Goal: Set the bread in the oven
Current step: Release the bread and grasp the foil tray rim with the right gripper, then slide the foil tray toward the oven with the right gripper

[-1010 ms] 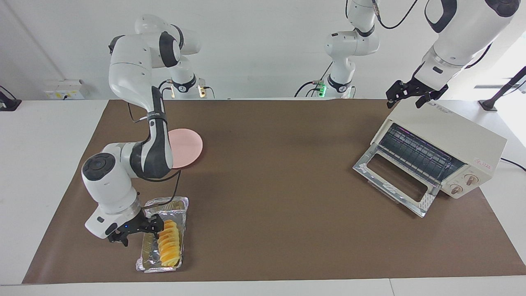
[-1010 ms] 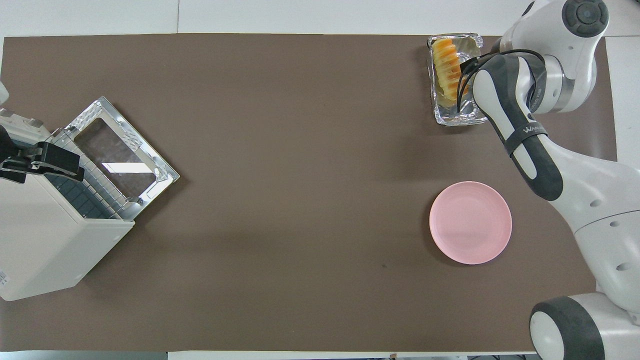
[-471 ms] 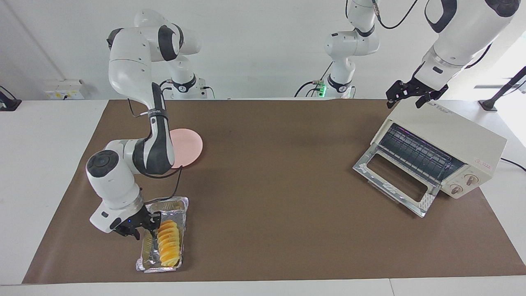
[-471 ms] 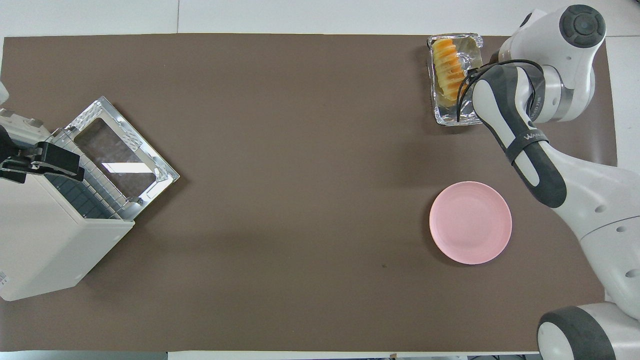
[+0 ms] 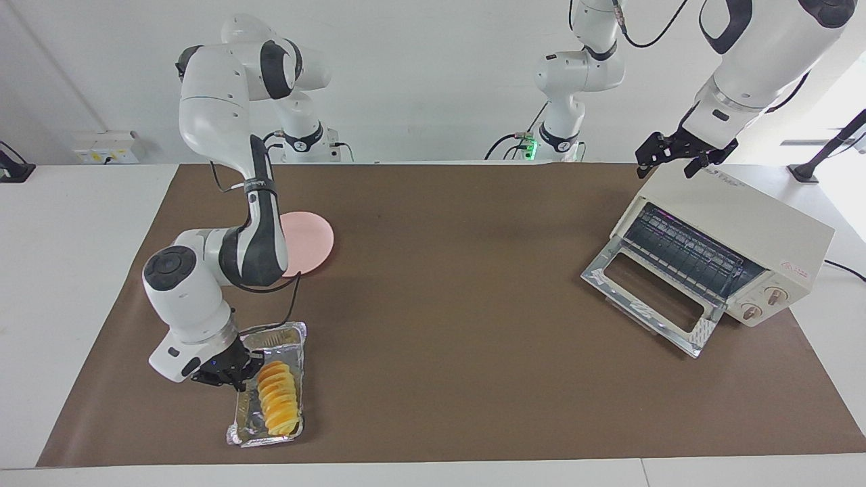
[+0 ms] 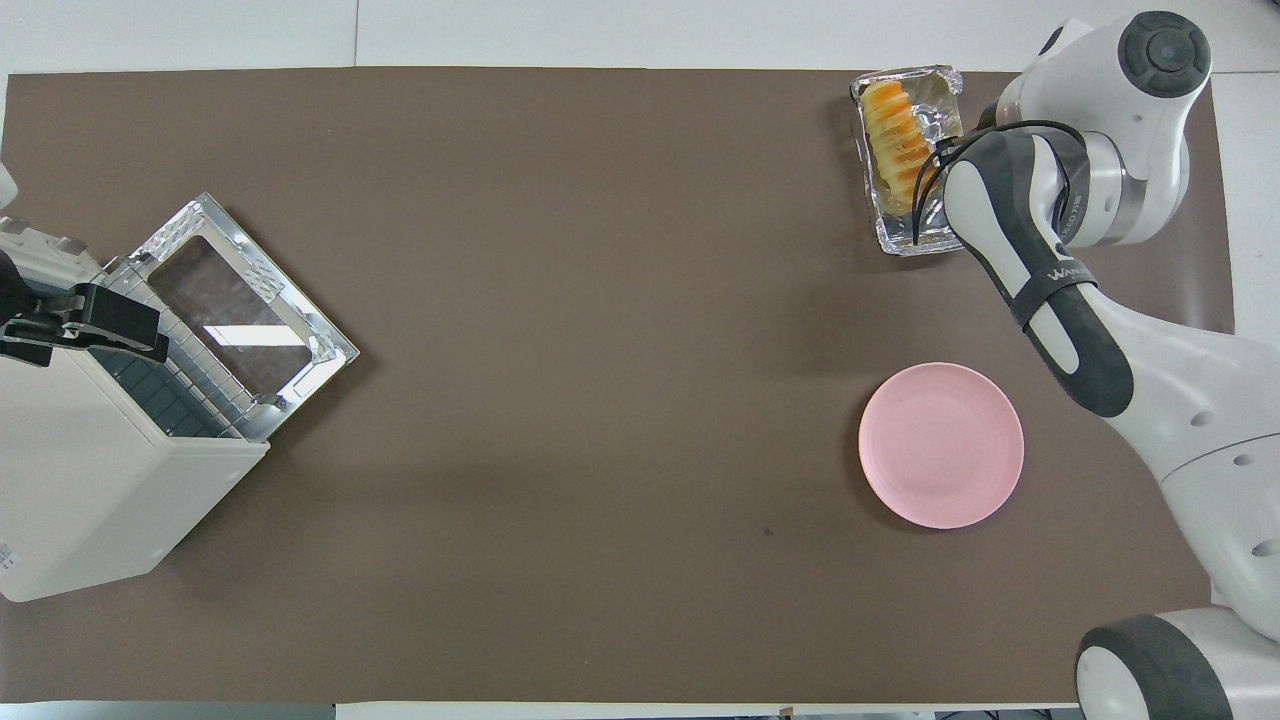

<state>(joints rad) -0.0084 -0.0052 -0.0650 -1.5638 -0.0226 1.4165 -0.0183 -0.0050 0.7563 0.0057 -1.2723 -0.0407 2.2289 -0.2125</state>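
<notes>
Pink plate (image 6: 941,445) sits nearer the robots than the foil tray (image 5: 295,341), well apart; the bread (image 5: 277,400) lies in that tray at the right arm's end; right gripper (image 5: 233,376) at the tray's edge, its pincer unreadable; the oven (image 5: 758,233) stands door-down, left gripper (image 5: 666,157) spread wide over its top.

1. Setting: a robotics laboratory, not a home kitchen.
2. Evidence: two white robot arms (image 5: 223,135) mounted at the edge of a table (image 5: 67,223), the table covered by a brown mat (image 5: 460,284).
3. Plain white walls, a wall socket box (image 5: 108,147) and loose cables (image 5: 521,138) near the arm bases.
4. Kitchen props only: a toaster oven (image 5: 717,250), a pink plate (image 5: 314,237), a foil tray (image 5: 287,335).
</notes>
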